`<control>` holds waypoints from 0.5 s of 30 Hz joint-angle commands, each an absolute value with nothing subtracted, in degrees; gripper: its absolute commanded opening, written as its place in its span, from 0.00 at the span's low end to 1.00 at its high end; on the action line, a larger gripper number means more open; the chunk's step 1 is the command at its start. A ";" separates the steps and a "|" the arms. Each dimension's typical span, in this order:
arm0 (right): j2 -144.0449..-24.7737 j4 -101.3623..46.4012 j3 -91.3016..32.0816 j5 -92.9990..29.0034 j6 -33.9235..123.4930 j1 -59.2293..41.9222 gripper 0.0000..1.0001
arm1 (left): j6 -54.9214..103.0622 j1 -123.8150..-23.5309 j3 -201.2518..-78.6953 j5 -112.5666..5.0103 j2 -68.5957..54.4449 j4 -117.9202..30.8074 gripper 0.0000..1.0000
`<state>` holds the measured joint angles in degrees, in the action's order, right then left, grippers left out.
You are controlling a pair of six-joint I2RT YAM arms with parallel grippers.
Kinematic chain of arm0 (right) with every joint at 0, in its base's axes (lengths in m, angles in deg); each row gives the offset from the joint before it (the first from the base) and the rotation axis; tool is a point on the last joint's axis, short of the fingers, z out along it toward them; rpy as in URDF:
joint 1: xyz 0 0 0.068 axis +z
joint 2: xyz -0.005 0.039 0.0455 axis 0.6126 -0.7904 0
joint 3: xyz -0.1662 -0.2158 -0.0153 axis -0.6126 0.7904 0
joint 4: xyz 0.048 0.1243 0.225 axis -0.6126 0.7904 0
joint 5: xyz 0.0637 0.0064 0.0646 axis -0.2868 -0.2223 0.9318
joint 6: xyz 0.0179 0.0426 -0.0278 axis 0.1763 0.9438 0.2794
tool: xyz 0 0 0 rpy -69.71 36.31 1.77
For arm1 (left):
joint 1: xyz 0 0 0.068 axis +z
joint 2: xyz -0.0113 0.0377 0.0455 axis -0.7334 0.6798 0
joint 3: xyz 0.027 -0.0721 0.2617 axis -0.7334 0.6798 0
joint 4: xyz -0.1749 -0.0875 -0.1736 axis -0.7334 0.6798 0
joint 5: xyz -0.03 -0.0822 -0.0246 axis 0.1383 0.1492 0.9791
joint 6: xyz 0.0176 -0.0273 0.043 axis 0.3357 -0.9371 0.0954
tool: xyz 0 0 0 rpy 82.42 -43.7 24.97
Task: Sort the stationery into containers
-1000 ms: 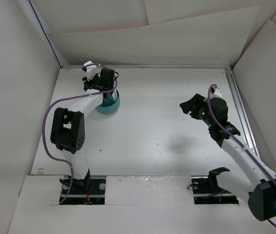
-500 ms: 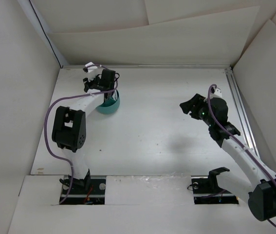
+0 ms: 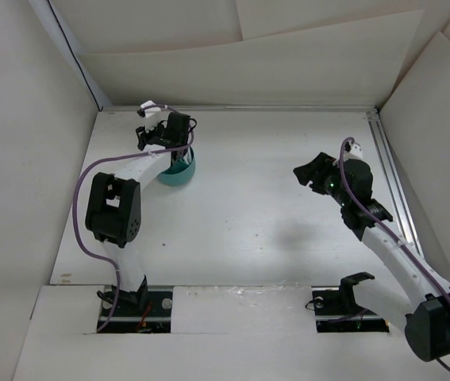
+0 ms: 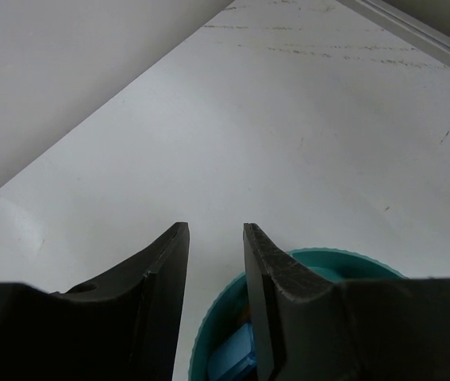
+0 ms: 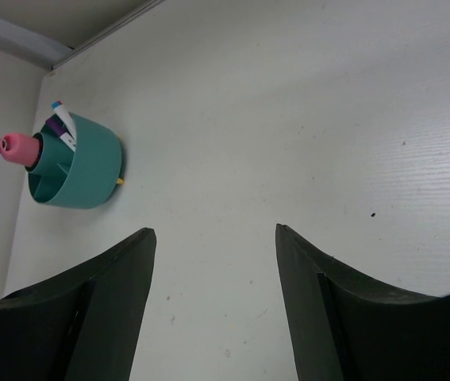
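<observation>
Over the table [image 3: 272, 206] our right gripper [image 5: 214, 230] hung wide open and empty. The left gripper [image 4: 214, 228], jaws narrowly parted on nothing, hid much of the teal cup [image 5: 82, 171] at far left. Inside we made out pen tops [image 5: 60, 125], a pink piece [image 5: 14, 148] at the rim and a half-hidden blue piece [image 4: 232, 361].

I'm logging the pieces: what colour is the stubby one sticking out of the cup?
Pink; the stubby piece shows best in the right wrist view.
</observation>
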<state>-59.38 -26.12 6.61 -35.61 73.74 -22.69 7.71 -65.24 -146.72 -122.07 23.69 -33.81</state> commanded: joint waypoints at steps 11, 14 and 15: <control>-58.26 -29.75 6.39 -35.86 73.04 -22.22 0.68 | 4.54 -65.45 -150.33 -116.54 13.16 -32.40 0.30; -58.26 -29.75 6.39 -35.86 73.04 -22.22 0.68 | 3.14 -65.45 -149.81 -111.37 7.71 -32.40 0.33; -57.74 -29.75 6.39 -35.86 73.04 -22.22 0.68 | 1.56 -65.45 -148.76 -110.04 6.04 -31.79 0.36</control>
<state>-59.25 -26.16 6.61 -35.61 73.74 -22.69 4.89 -65.24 -146.72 -114.49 13.98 -31.93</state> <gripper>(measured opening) 0.679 0.349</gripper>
